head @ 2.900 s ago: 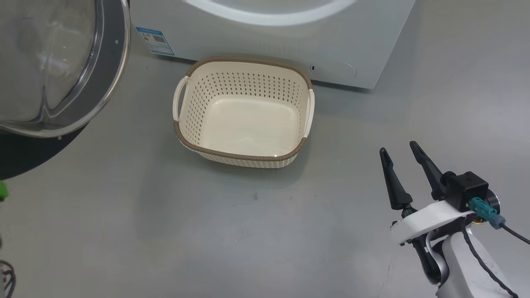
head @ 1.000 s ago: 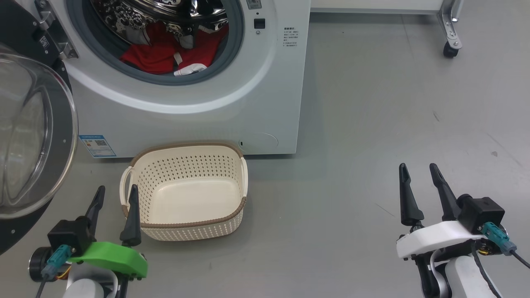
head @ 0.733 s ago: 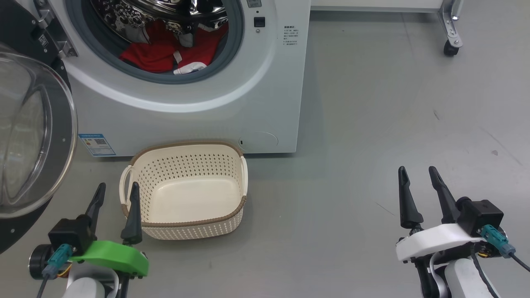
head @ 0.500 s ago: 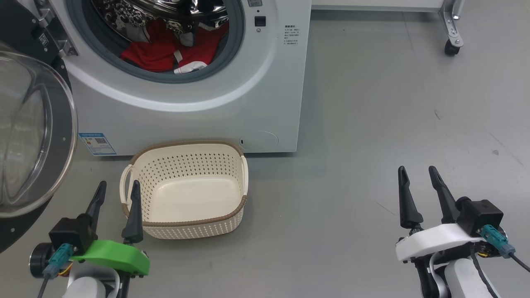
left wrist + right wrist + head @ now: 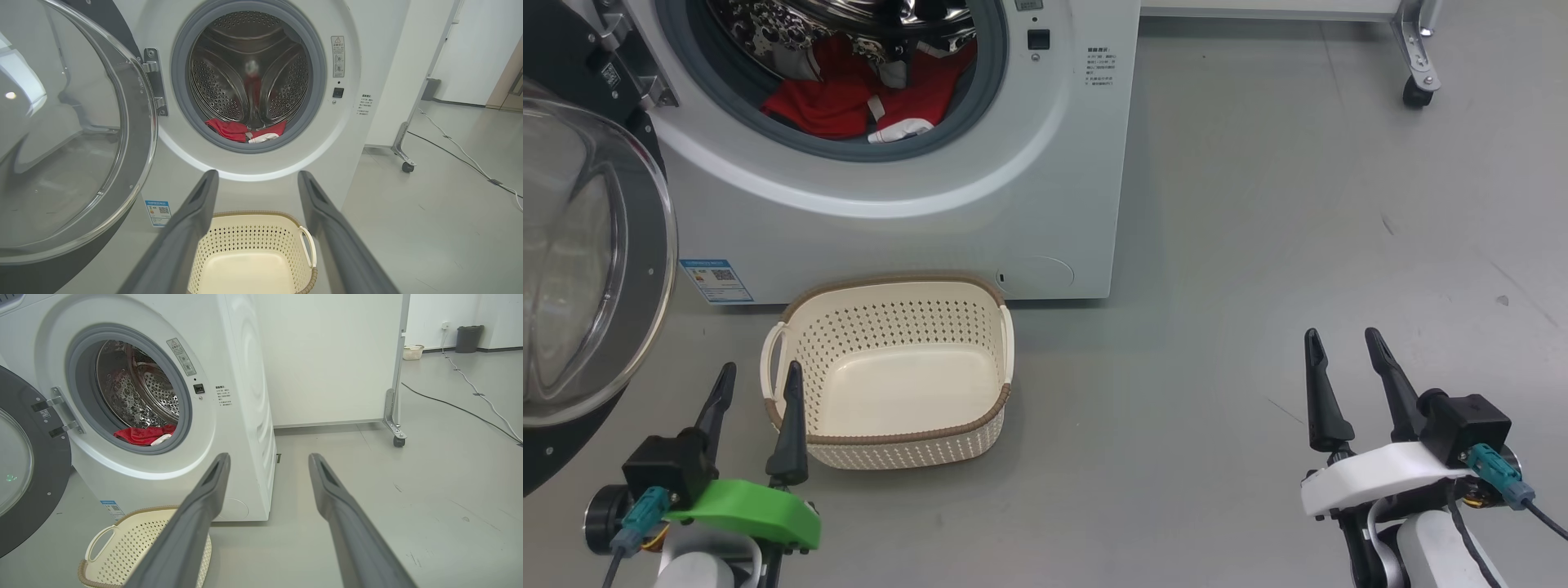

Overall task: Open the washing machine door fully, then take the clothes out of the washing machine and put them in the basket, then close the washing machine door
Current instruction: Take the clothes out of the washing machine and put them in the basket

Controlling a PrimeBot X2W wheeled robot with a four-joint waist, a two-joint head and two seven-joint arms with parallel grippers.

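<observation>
The washing machine (image 5: 1029, 188) stands ahead with its door (image 5: 596, 261) swung wide open to the left. Red clothes (image 5: 849, 106) with white trim lie at the drum's bottom, also visible as clothes (image 5: 241, 130) and clothes (image 5: 143, 435) in the wrist views. An empty cream basket (image 5: 890, 441) sits on the floor just in front of the machine. My left gripper (image 5: 760, 376) is open, low at the basket's near-left corner. Far right of the basket, my right gripper (image 5: 1341, 339) is open above bare floor. Neither holds anything.
A white panel on a castor wheel (image 5: 1414, 91) stands behind and right of the machine. Cables (image 5: 470, 404) run across the floor at the right, with a bin (image 5: 468, 338) and another small basket (image 5: 413, 352) far off. Grey floor (image 5: 1258, 269) stretches to the right.
The head camera has lifted, bringing the drum, the clothes and my left gripper into view. Over the last second the picture barely shifts and both grippers stay open and still.
</observation>
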